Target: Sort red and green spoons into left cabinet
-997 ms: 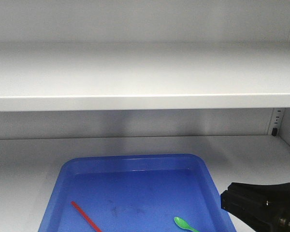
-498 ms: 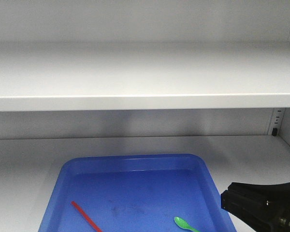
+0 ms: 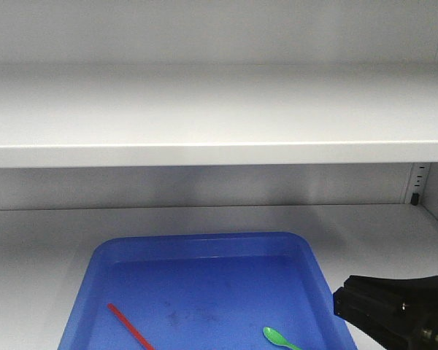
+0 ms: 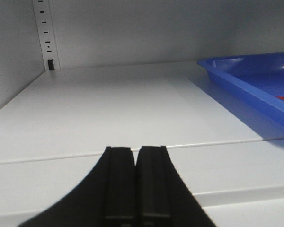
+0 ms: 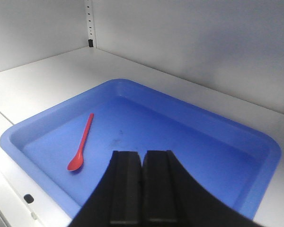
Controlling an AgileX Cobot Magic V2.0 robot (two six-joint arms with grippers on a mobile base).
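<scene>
1. Pale grey-white metal makes up the left cabinet [image 3: 204, 117]; its lower shelf [image 4: 109, 113] carries everything seen.
2. At the left, the left claw [image 4: 135, 182] is seen from its wrist view with its jaws pressed together on nothing, low in front of the bare shelf; the blue tray [image 4: 246, 75] lies ahead and to its right, well apart.
3. In the front view the blue tray [image 3: 204, 244] sits on the shelf, and both spoons are held in it.
4. The red spoon [image 3: 129, 326] lies in the tray's left half, its handle running diagonally; in the right wrist view the red spoon [image 5: 81, 143] is shown with its bowl toward the tray's near edge.
5. The green spoon [image 3: 277, 337] lies in the tray's right half, only its bowl and a little handle in frame; it is not seen in either wrist view.
6. At the right, the right claw [image 5: 142, 189] is closed and empty, raised over the tray's near side.
7. The right arm is judged the nearer to both spoons; the red spoon lies ahead and left of its claw, long axis roughly along the reach.
</scene>
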